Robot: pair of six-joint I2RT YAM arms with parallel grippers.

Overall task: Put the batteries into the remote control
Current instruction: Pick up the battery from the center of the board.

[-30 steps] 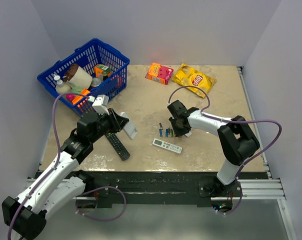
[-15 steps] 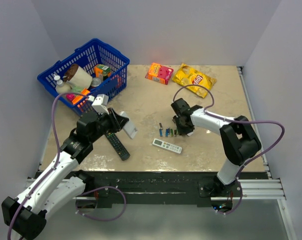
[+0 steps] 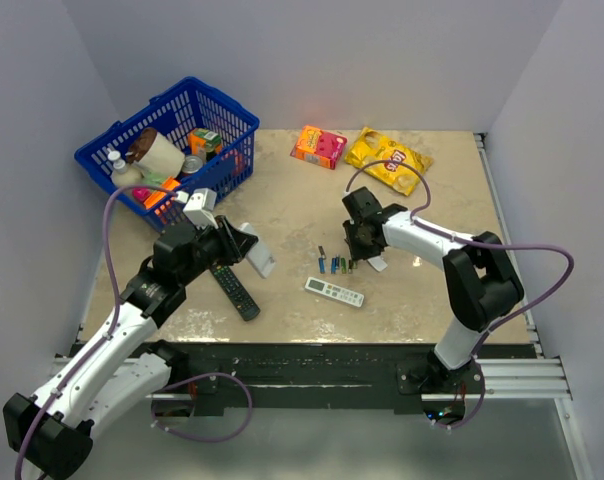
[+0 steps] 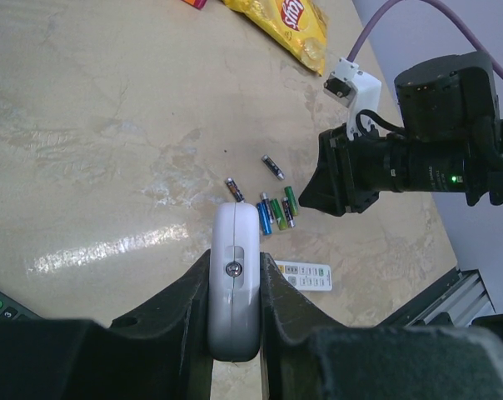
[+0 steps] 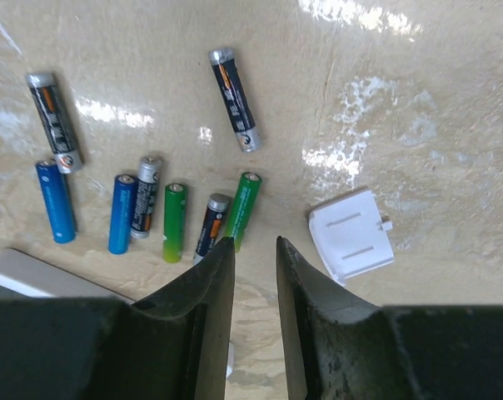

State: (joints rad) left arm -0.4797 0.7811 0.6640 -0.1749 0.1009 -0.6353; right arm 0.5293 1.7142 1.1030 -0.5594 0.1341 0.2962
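Note:
My left gripper (image 4: 234, 287) is shut on the short white remote control (image 4: 234, 283) and holds it edge-on above the table; it also shows in the top view (image 3: 254, 250). Several batteries (image 5: 168, 221), blue, green and dark grey, lie loose on the table. They also show in the top view (image 3: 334, 264) and the left wrist view (image 4: 275, 212). My right gripper (image 5: 256, 242) hovers just over them, its jaws a narrow gap apart with nothing between. Its left fingertip is beside a green battery (image 5: 243, 208). A white battery cover (image 5: 351, 233) lies to the right.
A slimmer white remote (image 3: 334, 291) lies in front of the batteries. A long black remote (image 3: 234, 290) lies under my left arm. A blue basket (image 3: 220, 108) of groceries stands at the back left. An orange box (image 3: 319, 146) and a yellow chips bag (image 3: 387, 158) lie at the back.
My right gripper has shifted slightly over the batteries and its arm has swung a little to the right. The left arm and the remote control have not moved.

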